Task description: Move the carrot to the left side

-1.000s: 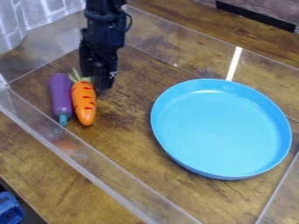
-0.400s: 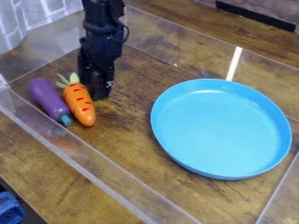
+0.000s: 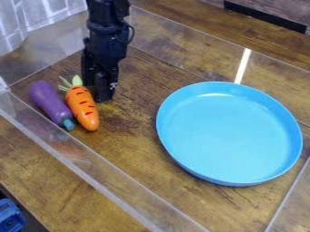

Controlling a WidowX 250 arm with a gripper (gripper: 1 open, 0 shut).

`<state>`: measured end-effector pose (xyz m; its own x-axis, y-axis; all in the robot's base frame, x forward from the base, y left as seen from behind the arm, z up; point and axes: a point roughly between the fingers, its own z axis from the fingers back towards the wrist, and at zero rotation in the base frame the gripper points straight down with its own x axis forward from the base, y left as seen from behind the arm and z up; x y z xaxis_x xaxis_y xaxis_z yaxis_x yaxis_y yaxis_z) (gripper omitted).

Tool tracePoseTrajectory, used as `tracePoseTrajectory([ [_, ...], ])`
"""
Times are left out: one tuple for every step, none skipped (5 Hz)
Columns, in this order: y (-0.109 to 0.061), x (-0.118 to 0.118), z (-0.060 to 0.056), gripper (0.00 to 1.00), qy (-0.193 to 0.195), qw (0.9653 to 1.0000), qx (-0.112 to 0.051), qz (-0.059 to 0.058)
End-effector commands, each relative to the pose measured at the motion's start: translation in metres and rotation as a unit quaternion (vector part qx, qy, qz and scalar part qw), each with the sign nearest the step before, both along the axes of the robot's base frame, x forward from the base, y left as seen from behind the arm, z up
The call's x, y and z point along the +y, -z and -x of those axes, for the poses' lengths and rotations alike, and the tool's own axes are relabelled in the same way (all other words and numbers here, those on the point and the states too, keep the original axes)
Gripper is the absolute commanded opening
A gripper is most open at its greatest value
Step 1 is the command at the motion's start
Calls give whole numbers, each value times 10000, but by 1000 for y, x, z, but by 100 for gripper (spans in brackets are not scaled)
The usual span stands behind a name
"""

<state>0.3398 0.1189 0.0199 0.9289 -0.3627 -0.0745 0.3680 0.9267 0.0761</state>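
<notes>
Carrot (image 3: 83, 107) lies on the wooden table (image 3: 133, 172) at the left, just below and slightly left of the end effector (image 3: 101, 91). Its green top points up toward the tool tip; its tapered end points down toward the near edge. Long axis runs roughly near-to-far, tilted a little. Leafy end looks to be just beside or touching the end effector; cannot tell which from this angle.

End effector is dark, upright, low over the table. Whether its fingers are apart or together I cannot tell; they read as one dark block.

Purple eggplant (image 3: 51, 102) sits just left of the carrot, near parallel, seemingly touching along the side. Any further push leftward would likely meet it first.

Blue plate (image 3: 230, 132) is well apart on the right, out of the way.

Clear low wall (image 3: 72, 149) bounds the left and near edges; little room remains beyond the eggplant. Judging by position, the carrot is already on the left side.
</notes>
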Motion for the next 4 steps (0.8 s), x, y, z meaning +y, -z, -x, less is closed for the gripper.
tracePoseTrajectory([
  [-4, 14, -1, 100, -122, 9999, -82, -58],
  [-3, 16, -2, 0, -114, 9999, -73, -81],
  [-2, 18, -2, 0, -101, 9999, -66, -105],
  [-1, 20, -3, 0, -82, 9999, -56, -136],
])
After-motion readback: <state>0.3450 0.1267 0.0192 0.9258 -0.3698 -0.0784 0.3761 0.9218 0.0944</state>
